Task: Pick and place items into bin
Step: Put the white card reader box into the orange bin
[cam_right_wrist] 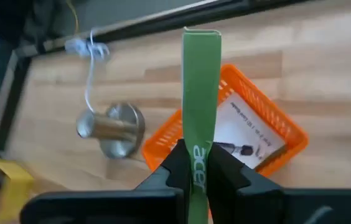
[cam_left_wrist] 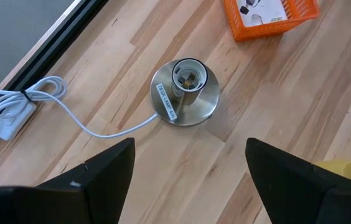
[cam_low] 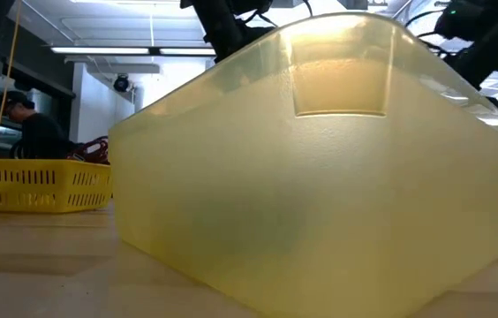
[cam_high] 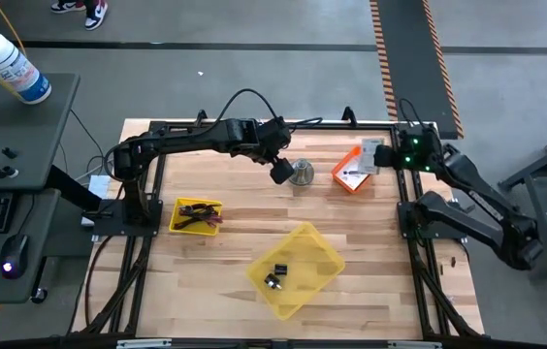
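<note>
**Right tool lifting a green card over the orange basket**

The right tool (cam_right_wrist: 195,163) is gripping a green Acer-branded card (cam_right_wrist: 200,93), holding it edge-on above the orange basket (cam_high: 354,171) at the far right of the bench (cam_high: 244,223). A white printed label card (cam_right_wrist: 248,132) is lying inside that basket. The left tool (cam_left_wrist: 188,168) is hanging released over the silver lamp base (cam_left_wrist: 187,92). Black clips (cam_high: 275,274) are sitting in the translucent yellow bin (cam_high: 303,244) near centre. A yellow basket (cam_high: 196,215) with cables is standing at left.
</note>
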`<state>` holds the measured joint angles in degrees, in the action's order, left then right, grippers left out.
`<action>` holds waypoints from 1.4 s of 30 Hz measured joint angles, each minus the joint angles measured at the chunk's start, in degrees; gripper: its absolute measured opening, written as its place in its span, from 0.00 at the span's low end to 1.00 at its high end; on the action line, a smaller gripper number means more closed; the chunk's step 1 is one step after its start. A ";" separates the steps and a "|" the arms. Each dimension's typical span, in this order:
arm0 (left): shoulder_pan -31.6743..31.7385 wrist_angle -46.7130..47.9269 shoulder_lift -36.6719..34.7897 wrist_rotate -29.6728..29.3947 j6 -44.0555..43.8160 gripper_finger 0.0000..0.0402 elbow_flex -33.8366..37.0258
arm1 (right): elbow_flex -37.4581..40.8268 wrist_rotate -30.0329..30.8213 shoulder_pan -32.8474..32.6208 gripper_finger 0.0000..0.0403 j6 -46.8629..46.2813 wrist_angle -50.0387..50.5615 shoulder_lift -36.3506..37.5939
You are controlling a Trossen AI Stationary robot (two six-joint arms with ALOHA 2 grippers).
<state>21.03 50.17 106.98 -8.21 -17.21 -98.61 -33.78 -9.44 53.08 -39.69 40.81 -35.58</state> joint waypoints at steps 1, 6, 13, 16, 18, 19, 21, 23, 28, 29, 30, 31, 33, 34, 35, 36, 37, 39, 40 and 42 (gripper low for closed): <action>-0.01 -0.20 0.00 0.00 0.00 0.73 0.00 | 0.70 0.13 0.02 0.06 -2.71 -0.13 1.20; 0.01 -1.33 0.02 -0.02 0.00 0.73 0.00 | 5.09 -0.45 0.00 0.05 -17.85 -2.80 5.38; -0.01 -1.60 0.02 -0.02 0.00 0.73 0.00 | 8.58 1.02 -0.03 0.06 -32.03 -6.96 8.70; 0.01 -2.23 0.02 -0.01 0.00 0.73 0.00 | 8.59 3.82 -1.21 0.05 -36.62 -7.51 9.31; -0.01 -2.84 0.02 -0.02 0.00 0.73 0.00 | 8.59 5.75 -2.67 0.06 -39.20 -8.15 9.61; 0.00 -3.12 0.02 -0.12 0.00 0.73 0.00 | 8.59 6.51 -3.50 0.06 -40.09 -8.14 9.71; -0.01 -3.76 0.02 -0.40 0.00 0.73 0.00 | 8.59 8.16 -5.47 0.07 -41.50 -8.13 9.70; 0.01 -4.12 0.02 -0.42 0.00 0.73 0.00 | 8.59 10.01 -7.77 0.06 -42.28 -8.09 9.69; 0.01 -4.13 0.02 -0.42 0.00 0.73 0.00 | 8.59 15.61 -12.87 0.06 -44.15 -6.99 9.23; 0.01 -4.14 0.02 -0.42 0.00 0.73 0.00 | 8.59 16.33 -13.53 0.07 -44.43 -6.75 8.98; 0.01 -4.13 0.02 -0.42 0.00 0.73 0.00 | 8.59 16.83 -14.14 0.07 -44.66 -6.71 8.65; 0.01 -4.13 0.02 -0.42 0.00 0.73 0.00 | 8.59 17.21 -14.57 0.07 -44.99 -7.01 8.22; 0.01 -4.13 0.02 -0.42 0.00 0.73 0.00 | 8.59 18.04 -15.37 0.07 -45.27 -7.73 7.26; 0.01 -4.13 0.02 -0.42 0.01 0.73 0.00 | 8.59 18.32 -15.74 0.07 -45.32 -8.14 6.70; 0.01 -4.13 0.02 -0.42 0.02 0.73 0.00 | 8.59 18.62 -16.09 0.06 -45.39 -8.63 6.10; 0.01 -4.13 0.02 -0.42 0.02 0.73 0.00 | 8.59 18.96 -16.42 0.06 -45.61 -9.02 5.54; 0.01 -4.13 0.02 -0.42 0.09 0.73 0.00 | 8.72 19.31 -16.74 0.06 -46.17 -9.57 5.00; 0.01 -4.13 0.02 -0.42 0.29 0.73 0.00 | 10.03 19.41 -17.45 0.06 -47.31 -12.42 4.55; 0.01 -4.13 0.02 -0.42 0.31 0.73 0.00 | 10.88 19.42 -17.83 0.06 -47.76 -14.17 4.46; 0.01 -4.08 0.02 -0.42 0.31 0.73 0.00 | 12.22 19.62 -18.49 0.07 -48.73 -16.62 4.50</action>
<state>21.04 46.08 107.00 -8.62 -16.91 -98.61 -21.56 10.19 34.59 -88.42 24.18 -31.07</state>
